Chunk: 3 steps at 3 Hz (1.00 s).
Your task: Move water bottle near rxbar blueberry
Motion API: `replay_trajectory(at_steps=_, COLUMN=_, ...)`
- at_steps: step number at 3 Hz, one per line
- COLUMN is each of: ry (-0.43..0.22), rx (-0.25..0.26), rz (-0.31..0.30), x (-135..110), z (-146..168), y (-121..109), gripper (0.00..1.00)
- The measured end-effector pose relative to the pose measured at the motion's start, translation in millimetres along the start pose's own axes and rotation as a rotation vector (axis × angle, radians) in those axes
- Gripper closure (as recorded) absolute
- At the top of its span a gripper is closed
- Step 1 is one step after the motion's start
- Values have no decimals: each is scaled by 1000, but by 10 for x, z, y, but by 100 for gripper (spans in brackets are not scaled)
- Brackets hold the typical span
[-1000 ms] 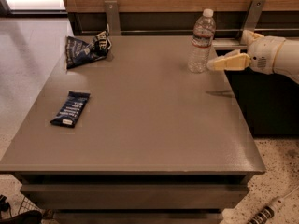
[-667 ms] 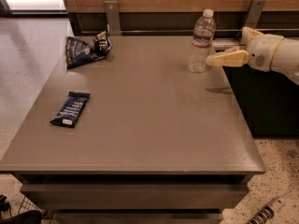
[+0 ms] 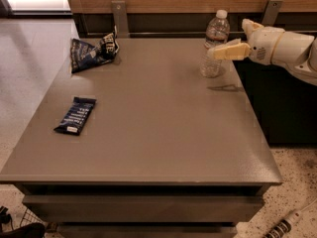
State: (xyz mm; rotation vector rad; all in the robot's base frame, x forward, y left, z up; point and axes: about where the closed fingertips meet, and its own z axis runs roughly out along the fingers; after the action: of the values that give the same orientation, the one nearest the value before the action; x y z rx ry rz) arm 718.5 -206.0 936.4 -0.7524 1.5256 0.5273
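Observation:
The water bottle, clear with a white cap, stands upright at the table's back right. My gripper reaches in from the right at the bottle's mid height. It is open, and its near yellowish finger overlaps the bottle's right side; I cannot tell whether it touches. The other finger shows behind the near one, to the right of the bottle. The rxbar blueberry, a flat dark-blue bar with a white end patch, lies near the table's left edge, far from the bottle.
A wrinkly dark-blue snack bag lies at the back left. The grey table backs onto a wooden wall with two metal brackets. A dark cabinet stands to the right, below my arm.
My gripper has moved left toward the bottle, and its near finger now overlaps the bottle's side. The bottle, bar and bag have not moved.

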Motion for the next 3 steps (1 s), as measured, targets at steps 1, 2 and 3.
replay_trajectory(at_steps=1, ry=-42, rx=-19, rz=9, x=-40, z=154, y=15, gripper=0)
replay_trajectory(at_steps=2, ry=-76, rx=-33, rz=34, x=19, z=296, y=58, gripper=18)
replay_trajectory(at_steps=3, ry=-79, rx=-39, rz=36, x=20, z=330, y=79, gripper=41)
